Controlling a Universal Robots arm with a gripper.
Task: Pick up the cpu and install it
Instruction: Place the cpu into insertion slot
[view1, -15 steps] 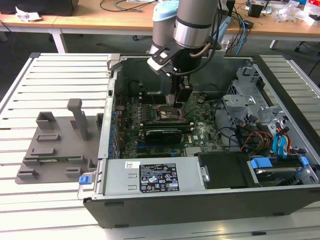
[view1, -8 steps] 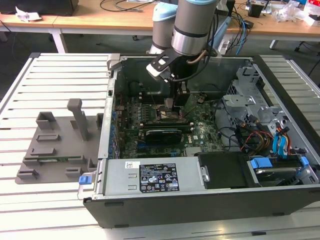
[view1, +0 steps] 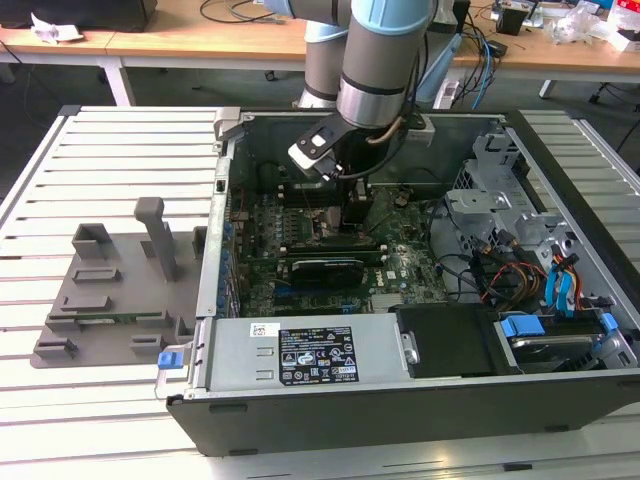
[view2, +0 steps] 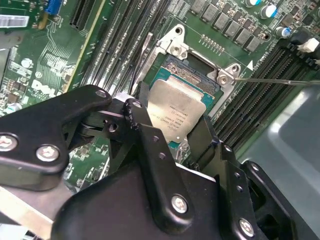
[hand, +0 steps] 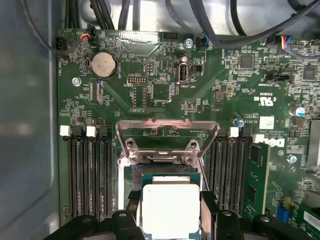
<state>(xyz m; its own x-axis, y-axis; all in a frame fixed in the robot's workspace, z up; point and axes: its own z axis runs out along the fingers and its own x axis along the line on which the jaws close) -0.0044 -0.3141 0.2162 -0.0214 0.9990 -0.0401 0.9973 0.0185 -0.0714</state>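
Observation:
The cpu (view2: 176, 112), a silver-topped square chip on a green rim, lies low over the black-framed socket (view2: 202, 67) on the motherboard (view1: 400, 275). In the first wrist view the cpu (hand: 170, 207) sits just below the socket's raised metal load plate (hand: 167, 131). My gripper (view1: 358, 212) reaches down into the open computer case (view1: 400, 420). Its black fingers (view2: 142, 125) flank the chip on two opposite sides and appear shut on it. I cannot tell whether the chip is fully seated in the socket.
Memory slots (hand: 87, 175) run along both sides of the socket. A black expansion card (view1: 325, 268) lies just in front of the gripper, and a power supply (view1: 300, 355) sits nearer still. Drive cage (view1: 500, 215) and cables fill the exterior view's right. A grey fixture plate (view1: 110, 290) is outside, left.

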